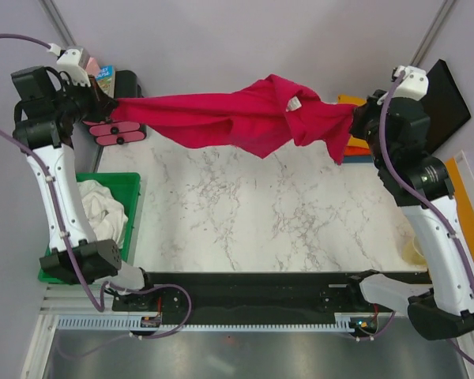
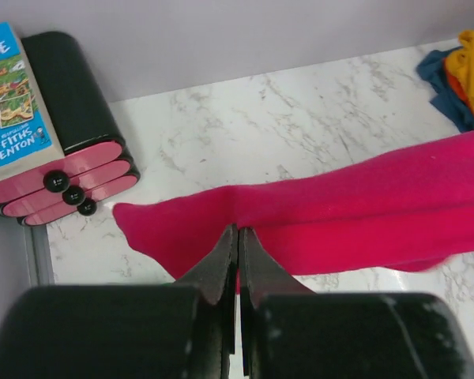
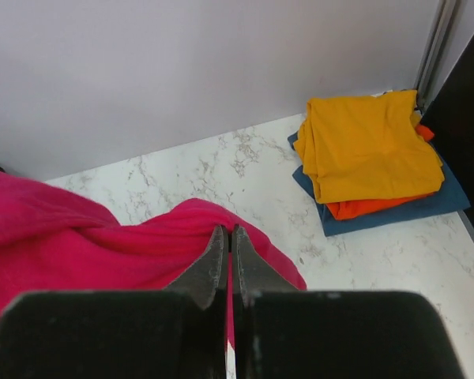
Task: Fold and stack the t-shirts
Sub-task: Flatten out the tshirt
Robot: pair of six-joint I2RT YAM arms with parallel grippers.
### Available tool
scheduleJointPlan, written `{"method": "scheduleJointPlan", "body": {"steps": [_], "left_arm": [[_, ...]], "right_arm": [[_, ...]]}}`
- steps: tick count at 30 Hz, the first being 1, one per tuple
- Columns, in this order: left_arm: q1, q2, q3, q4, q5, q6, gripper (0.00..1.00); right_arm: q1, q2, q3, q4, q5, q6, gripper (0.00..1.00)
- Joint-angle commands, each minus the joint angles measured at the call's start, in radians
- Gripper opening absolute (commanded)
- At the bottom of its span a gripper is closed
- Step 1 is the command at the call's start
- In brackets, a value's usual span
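A crimson-red t-shirt (image 1: 237,118) hangs stretched above the far part of the marble table, held at both ends. My left gripper (image 1: 109,105) is shut on its left end; in the left wrist view the cloth (image 2: 363,213) is pinched at the gripper (image 2: 238,230). My right gripper (image 1: 354,118) is shut on the right end, seen as red cloth (image 3: 103,241) at the gripper (image 3: 229,230). A folded stack sits at the far right corner: yellow-orange t-shirt (image 3: 371,146) on an orange t-shirt (image 3: 355,209) on a blue t-shirt (image 3: 426,207). A white t-shirt (image 1: 103,209) lies crumpled in a green bin.
The green bin (image 1: 130,189) stands at the left table edge. Pink-and-black stacked cases (image 2: 71,170) with a book (image 2: 12,95) on top sit at the far left. A black board (image 1: 446,99) and a flat orange board (image 1: 470,209) stand at the right.
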Motion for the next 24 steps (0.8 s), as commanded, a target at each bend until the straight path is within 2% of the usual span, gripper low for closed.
{"method": "scheduleJointPlan", "body": {"steps": [1,3,7,12,16,20,24], "left_arm": [[0.01,-0.091,-0.095,-0.024,0.042,0.011,0.02],[0.007,-0.127,-0.144,-0.033,0.082,0.019,0.02],[-0.001,-0.2,-0.217,-0.082,0.156,0.096,0.02],[-0.001,-0.335,-0.295,-0.088,0.214,0.129,0.02],[-0.019,-0.26,-0.306,-0.093,0.181,0.098,0.02],[-0.088,-0.145,-0.378,-0.074,0.106,0.123,0.02],[-0.156,-0.064,-0.41,-0.045,0.015,0.164,0.02]], "right_arm": [[-0.019,-0.049,-0.027,0.004,0.077,-0.03,0.0],[-0.019,-0.002,0.017,-0.078,0.081,-0.047,0.0],[-0.002,-0.07,-0.045,-0.05,0.033,-0.042,0.0],[-0.002,-0.112,-0.067,-0.06,0.051,-0.056,0.0],[-0.003,-0.029,-0.104,-0.054,0.058,-0.032,0.0],[-0.005,0.061,-0.186,0.01,0.016,0.005,0.0],[-0.006,0.134,-0.168,0.053,-0.022,0.017,0.0]]}}
